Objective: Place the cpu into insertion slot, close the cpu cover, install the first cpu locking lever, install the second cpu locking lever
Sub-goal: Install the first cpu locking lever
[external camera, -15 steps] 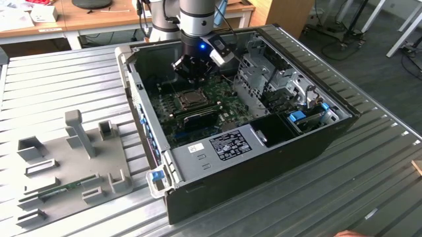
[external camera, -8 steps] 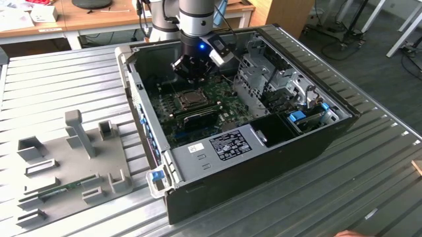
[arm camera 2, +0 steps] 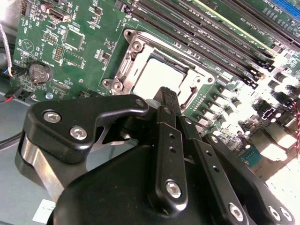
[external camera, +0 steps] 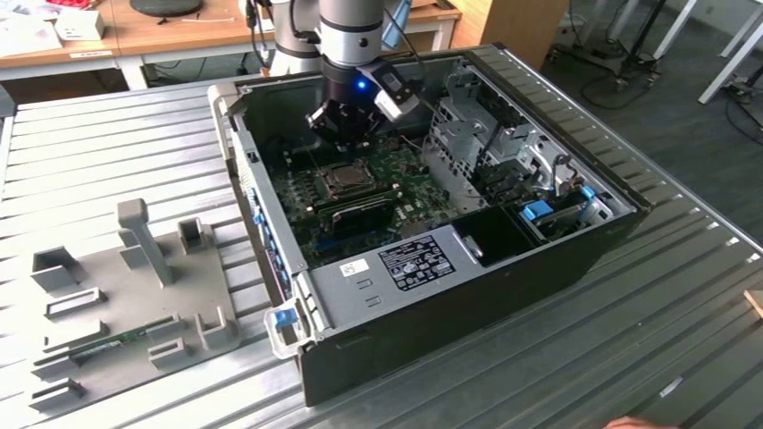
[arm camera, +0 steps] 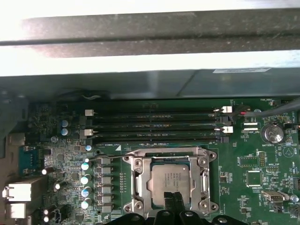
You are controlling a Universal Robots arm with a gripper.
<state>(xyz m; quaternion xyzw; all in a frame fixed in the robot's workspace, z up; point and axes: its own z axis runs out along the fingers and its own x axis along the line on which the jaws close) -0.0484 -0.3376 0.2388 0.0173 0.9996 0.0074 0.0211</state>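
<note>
Lying flat in the insertion slot (arm camera: 166, 156), one cpu (arm camera: 169, 177) is framed by one cpu cover (arm camera: 139, 183), folded down around it on the green board (arm camera: 229, 190). The gripper (arm camera: 173, 202) is poised at the cover's edge, its two fingers (arm camera 2: 168, 101) pressed together with nothing between them; contact cannot be told. One coin battery (arm camera: 273, 133) is seen on the same board, well apart from the cover.

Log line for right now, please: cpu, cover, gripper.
cpu: seated on board | cpu cover: lying flat around it | gripper: shut, fingertips over cover's edge
</note>
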